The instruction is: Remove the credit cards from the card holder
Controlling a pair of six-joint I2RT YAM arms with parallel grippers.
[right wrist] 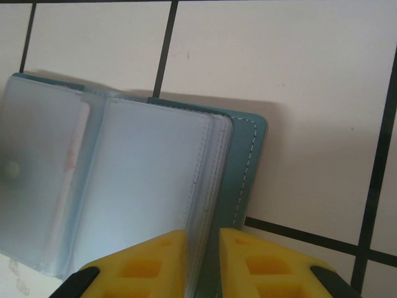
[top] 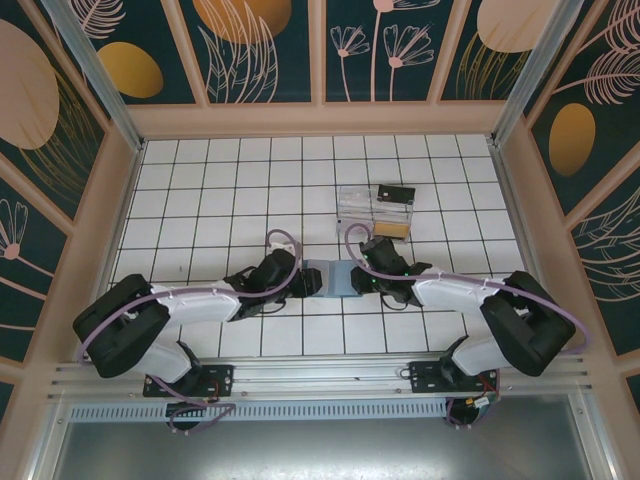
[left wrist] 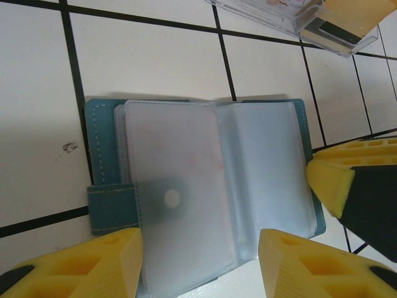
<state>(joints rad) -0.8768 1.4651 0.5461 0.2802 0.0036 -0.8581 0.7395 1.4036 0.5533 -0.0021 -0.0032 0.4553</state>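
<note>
Right hand (right wrist: 203, 264) pinches the clear sleeve edges of the open card holder (right wrist: 142, 180) flat on the tabletop (right wrist: 298, 74); left hand (left wrist: 198, 267), spread wide, straddles its other sleeves.

A clear plastic box (top: 356, 206) stands on the white tiled table top (top: 215, 185), right of centre, towards the far side. Dark teal wall panels (top: 262, 60) printed with tan leaf and flower motifs enclose the table on three sides. An aluminium rail (top: 320, 372) runs along the near edge.
</note>
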